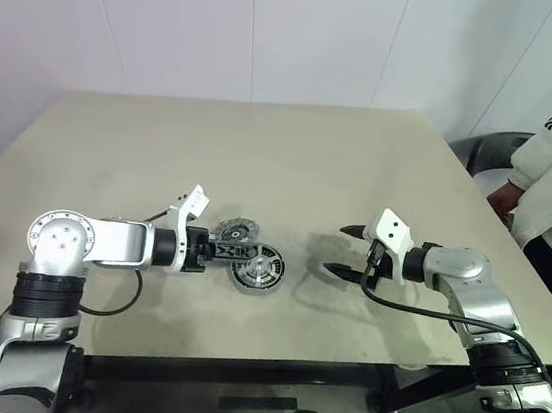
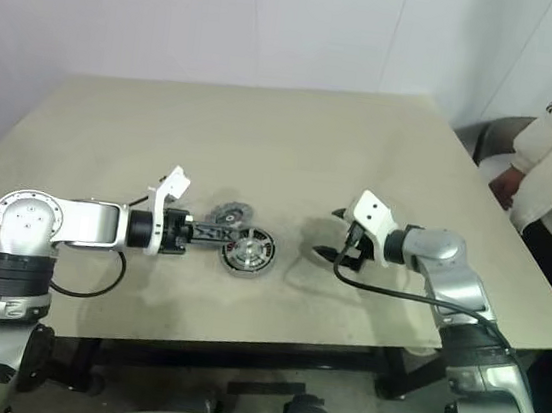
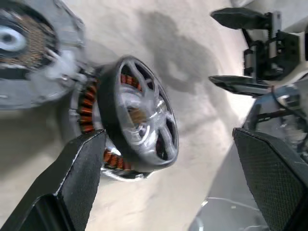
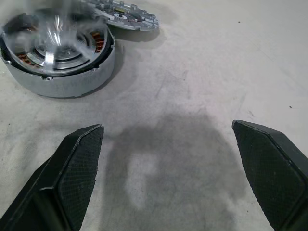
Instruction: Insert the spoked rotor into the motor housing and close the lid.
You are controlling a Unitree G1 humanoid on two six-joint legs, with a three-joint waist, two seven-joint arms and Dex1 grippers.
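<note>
**Copper windings half-covered: rotor resting in the housing, lid not yet on**

Copper-brown coils show around the motor housing (image 1: pixel 256 268), which sits on the tan table (image 1: pixel 262 154) near its front middle. The spoked rotor (image 3: pixel 144 120) already rests on the housing's face; in the left wrist view it looks tilted, one edge standing proud of the windings, so you should judge it as placed but perhaps not fully seated. The lid (image 1: pixel 236 230), grey and notched, lies flat on the table just behind the housing, touching or nearly touching it.

Your left gripper (image 1: pixel 240 253) hangs close over the housing and lid with its fingers spread wide and nothing between them. Your right gripper (image 1: pixel 351 251) hovers well apart to the right, jaws also wide and empty. A person stands at the table's far right edge.

The insertion step appears close to finished. Next, check that the rotor lies level, then take the lid by its rim and lower it squarely onto the housing.
</note>
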